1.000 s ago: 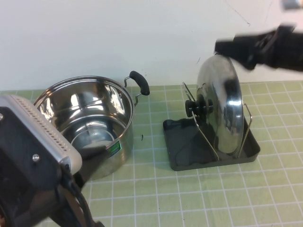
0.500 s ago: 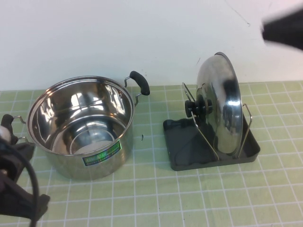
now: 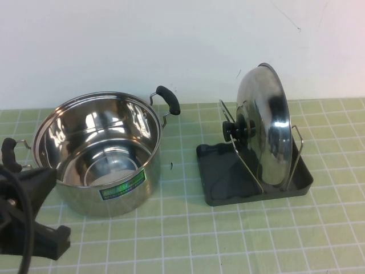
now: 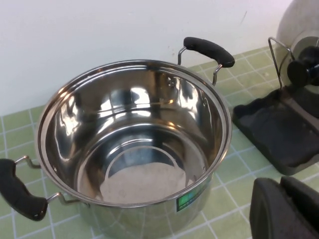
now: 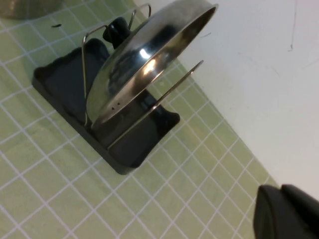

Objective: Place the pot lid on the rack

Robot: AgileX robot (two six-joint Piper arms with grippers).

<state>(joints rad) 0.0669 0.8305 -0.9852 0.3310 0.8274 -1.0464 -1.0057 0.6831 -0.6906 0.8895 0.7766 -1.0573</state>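
Lid: your pot lid [image 3: 263, 128] stands on edge in the rack [image 3: 222, 171], at 3 o'clock from the pot [image 3: 97, 151].
Risk: it could tip out if bumped.
Left gripper [image 4: 286, 209]: near the pot, holds nothing; opening unclear.
Right gripper [image 5: 286, 214]: well clear of the rack; can't tell.

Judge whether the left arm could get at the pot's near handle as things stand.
Probably yes. The left pincer is held high at the table's front left, beside the pot, and nothing lies between it and the near handle. The right pincer is clear, off beyond the rack.
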